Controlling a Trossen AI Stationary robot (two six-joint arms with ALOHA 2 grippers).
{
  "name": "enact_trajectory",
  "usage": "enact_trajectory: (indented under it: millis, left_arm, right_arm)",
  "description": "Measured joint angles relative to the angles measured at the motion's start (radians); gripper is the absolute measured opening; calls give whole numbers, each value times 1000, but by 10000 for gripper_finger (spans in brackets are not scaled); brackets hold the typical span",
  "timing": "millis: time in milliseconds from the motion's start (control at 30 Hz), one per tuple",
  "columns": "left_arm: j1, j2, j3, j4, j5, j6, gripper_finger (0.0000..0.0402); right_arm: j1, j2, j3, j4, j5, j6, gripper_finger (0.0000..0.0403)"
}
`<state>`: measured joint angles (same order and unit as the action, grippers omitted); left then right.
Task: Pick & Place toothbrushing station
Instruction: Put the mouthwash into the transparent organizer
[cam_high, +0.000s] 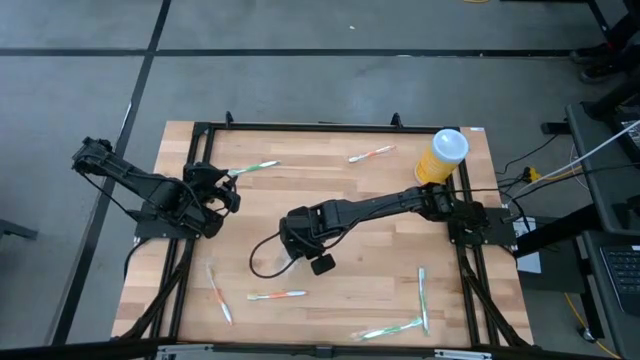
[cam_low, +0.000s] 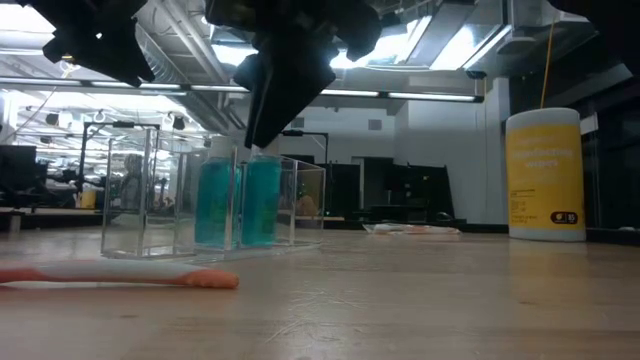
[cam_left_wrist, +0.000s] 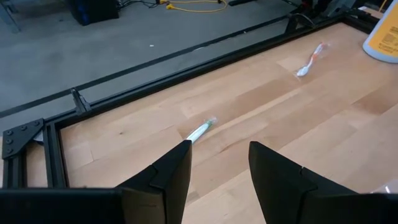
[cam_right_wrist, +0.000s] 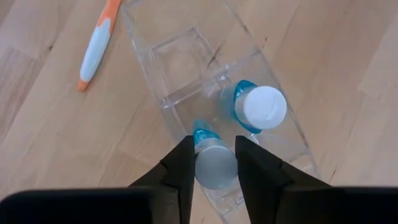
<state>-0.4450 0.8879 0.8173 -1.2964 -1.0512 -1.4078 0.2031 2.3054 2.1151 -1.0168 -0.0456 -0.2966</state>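
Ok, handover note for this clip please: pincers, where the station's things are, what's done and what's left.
Right pincer: over the clear organizer at mid-table, fingers around a teal bottle; a second teal bottle stands beside it.
Left pincer: open, at the table's left edge, near a green toothbrush.
Done: both bottles sit in the organizer.
Left: toothbrushes lie scattered, including an orange toothbrush; the organizer's other compartment is empty.

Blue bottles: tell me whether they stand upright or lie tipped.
Upright. In the low view both blue bottles stand vertical inside the clear organizer; the right wrist view looks down on their round caps, with the right claw astride one.
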Motion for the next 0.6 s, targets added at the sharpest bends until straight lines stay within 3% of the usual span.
enact_trajectory:
  millis: [200, 600]
  left_arm:
    - [0, 0, 0, 0, 0, -1, 157]
    - [0, 0, 0, 0, 3, -2, 157]
  right_arm:
    - [0, 0, 0, 12, 1, 20, 132]
    - [3, 0, 0, 41, 4, 28, 115]
